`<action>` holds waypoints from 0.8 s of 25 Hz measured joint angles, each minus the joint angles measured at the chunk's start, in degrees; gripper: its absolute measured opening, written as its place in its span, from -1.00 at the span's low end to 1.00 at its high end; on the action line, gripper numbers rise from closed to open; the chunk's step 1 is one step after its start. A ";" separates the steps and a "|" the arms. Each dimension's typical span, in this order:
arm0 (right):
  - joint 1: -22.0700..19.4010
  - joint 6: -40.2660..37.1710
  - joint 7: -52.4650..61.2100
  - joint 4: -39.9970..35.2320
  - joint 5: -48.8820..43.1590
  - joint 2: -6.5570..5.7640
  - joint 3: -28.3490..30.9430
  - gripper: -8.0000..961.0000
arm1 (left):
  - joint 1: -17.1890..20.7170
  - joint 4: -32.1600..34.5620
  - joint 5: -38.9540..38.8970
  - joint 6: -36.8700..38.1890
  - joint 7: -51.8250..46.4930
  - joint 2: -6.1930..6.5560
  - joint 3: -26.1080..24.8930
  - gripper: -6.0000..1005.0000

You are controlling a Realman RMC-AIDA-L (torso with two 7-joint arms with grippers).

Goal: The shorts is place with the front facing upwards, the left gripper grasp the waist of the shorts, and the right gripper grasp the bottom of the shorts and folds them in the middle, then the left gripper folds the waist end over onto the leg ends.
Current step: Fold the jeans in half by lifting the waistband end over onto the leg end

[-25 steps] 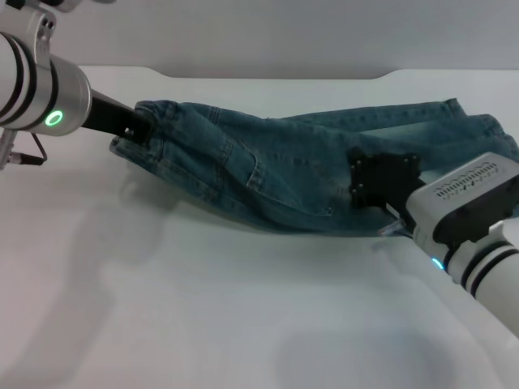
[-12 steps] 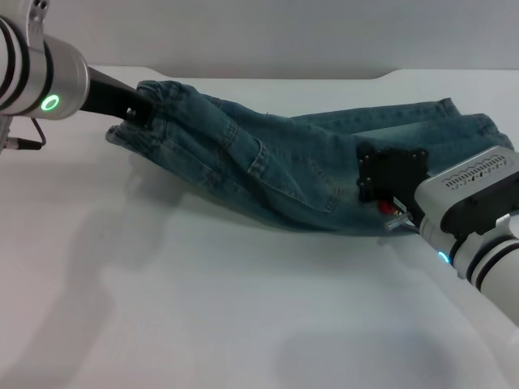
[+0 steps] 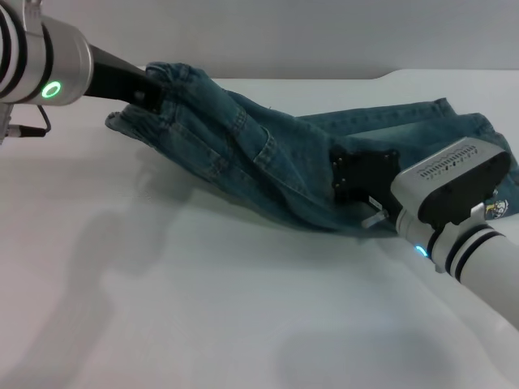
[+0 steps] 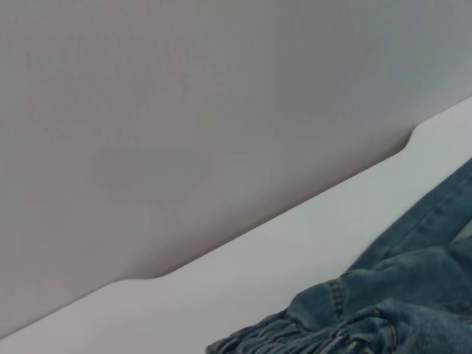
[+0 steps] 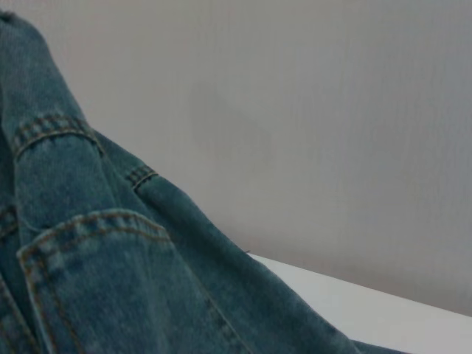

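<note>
The shorts [image 3: 276, 174] lie folded lengthwise on the white table [image 3: 203, 308], stretched between the two arms, their gathered end raised off the surface and the rest sloping down toward the flat leg ends. The waist of the shorts [image 3: 166, 85] is bunched around the left gripper [image 3: 150, 91], which is clamped on that ruffled denim; the fingertips themselves are buried in the cloth, so only the black neck and the silver arm with its green ring show. A back patch pocket [image 3: 263, 150] sits on the sloping cloth between the two grippers. The right gripper [image 3: 357, 177] rests low against the near edge of the fabric, by the bottom of the shorts [image 3: 454, 121]; its black plate covers the fingers, which are shut, but whether they pinch the denim cannot be told. Just beyond its grey vented housing a small cartoon print [image 3: 499, 208] peeks out, mostly hidden and too small to read; no lettering or brand is legible anywhere. The left wrist view catches only a ruffled corner of denim, cut off by the frame edge, against the table rim and grey wall [image 4: 221, 110]; the right wrist view is partly filled with close denim, belt loops and pocket stitching, showing no fingers.
</note>
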 joint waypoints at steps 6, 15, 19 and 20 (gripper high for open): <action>1.73 0.57 2.01 -0.38 0.00 0.00 -2.89 -0.99 | 0.01 -1.37 -1.24 0.09 0.00 0.06 0.07 -0.90; 3.95 0.16 6.87 -0.18 0.00 0.06 -8.44 -0.99 | 0.00 -4.65 -2.20 0.09 0.00 0.07 0.38 -0.90; 4.29 0.23 7.91 -0.14 0.00 0.11 -9.23 -0.99 | 0.03 -5.88 -2.38 0.10 0.00 0.02 0.73 -0.90; 4.46 0.20 8.42 -0.14 -0.02 0.11 -9.62 -0.99 | 0.04 -6.14 -2.45 0.10 0.00 -0.01 0.74 -0.90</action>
